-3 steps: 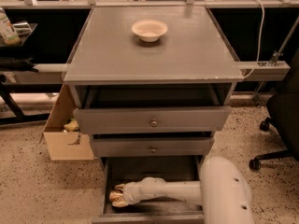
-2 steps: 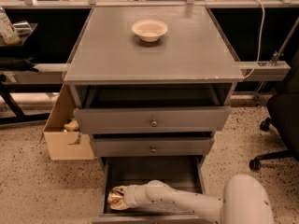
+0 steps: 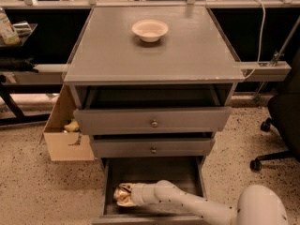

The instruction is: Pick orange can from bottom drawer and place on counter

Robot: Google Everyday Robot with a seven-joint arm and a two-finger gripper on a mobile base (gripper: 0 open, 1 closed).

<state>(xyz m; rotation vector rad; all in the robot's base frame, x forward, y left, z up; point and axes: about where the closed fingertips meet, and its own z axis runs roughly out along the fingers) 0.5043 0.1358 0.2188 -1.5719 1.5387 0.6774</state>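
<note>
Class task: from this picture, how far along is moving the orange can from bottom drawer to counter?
Done: the bottom drawer is open. In hand: the gripper is at the drawer's left, against a shiny shape, probably the orange can; a grasp is unclear. Left: lifting it onto the counter, which holds a white bowl.
</note>
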